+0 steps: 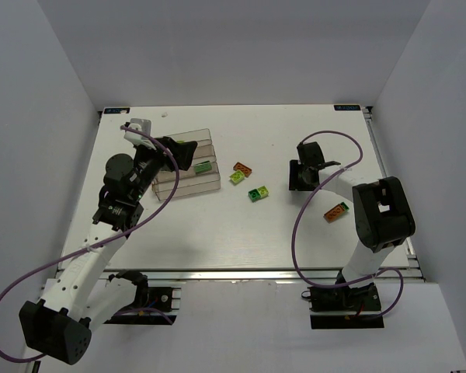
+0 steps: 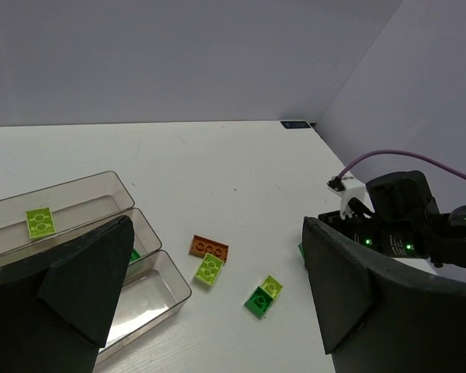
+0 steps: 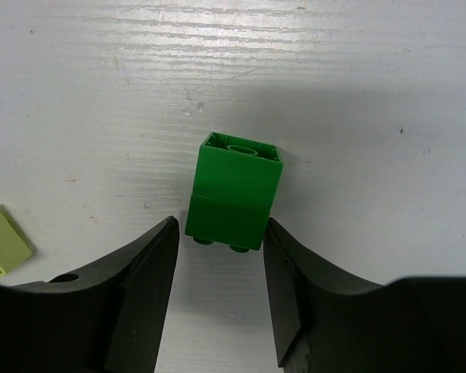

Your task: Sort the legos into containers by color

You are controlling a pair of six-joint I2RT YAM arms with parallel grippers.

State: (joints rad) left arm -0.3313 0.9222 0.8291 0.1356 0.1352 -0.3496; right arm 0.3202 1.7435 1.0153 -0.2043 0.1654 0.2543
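My right fingers, partly spread, are straddling the dark green lego; I am aiming to pinch its sides squarely.

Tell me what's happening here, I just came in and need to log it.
Two robot arms are sorting Lego bricks by colour into clear bins. The right gripper has its fingers either side of a green brick on the table; whether they grip it yet is unclear. The left gripper hangs open and empty by the bins, one holding a lime brick. An orange brick and others lie loose.
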